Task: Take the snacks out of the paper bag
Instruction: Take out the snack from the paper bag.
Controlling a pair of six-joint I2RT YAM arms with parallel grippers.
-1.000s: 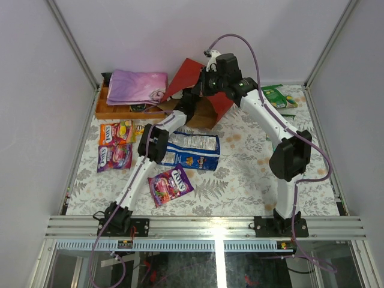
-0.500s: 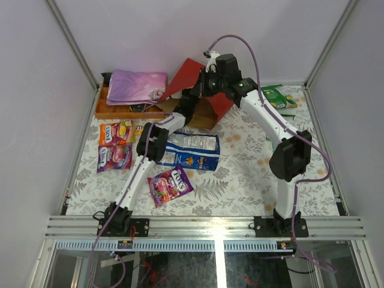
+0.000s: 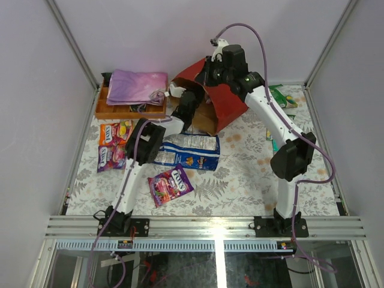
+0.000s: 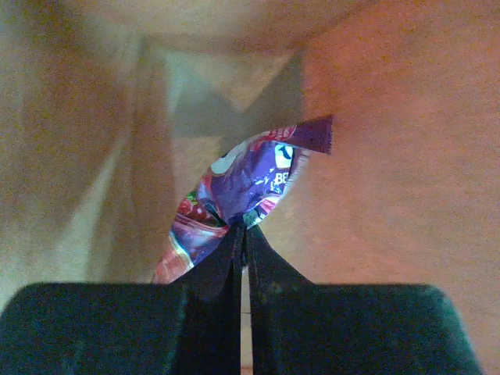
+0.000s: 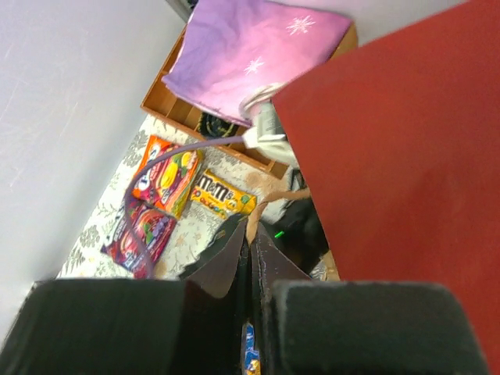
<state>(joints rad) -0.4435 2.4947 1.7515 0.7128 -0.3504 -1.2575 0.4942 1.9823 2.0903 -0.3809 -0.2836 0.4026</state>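
Note:
The red paper bag [image 3: 221, 102] hangs tipped at the back of the table, its brown mouth facing left. My right gripper [image 5: 251, 228] is shut on the bag's thin loop handle [image 5: 275, 203] and holds the bag up. My left arm [image 3: 187, 105] reaches into the mouth, so its gripper is hidden in the top view. Inside the bag, my left gripper [image 4: 244, 223] is shut on the edge of a crumpled purple snack packet [image 4: 248, 181]. Other snacks lie on the table: a blue chip bag [image 3: 192, 151] and a purple candy packet [image 3: 170, 185].
A wooden box [image 3: 129, 111] with a pink-purple cloth [image 3: 137, 87] stands at the back left. Orange [image 3: 115, 132] and magenta [image 3: 114, 157] packets and a yellow pack [image 5: 224, 195] lie at the left. Green packets [image 3: 279, 96] lie at the back right.
My left gripper has shut on the purple packet inside the bag. My right gripper has lifted the bag and swung it to the right, and the left arm has shifted with it.

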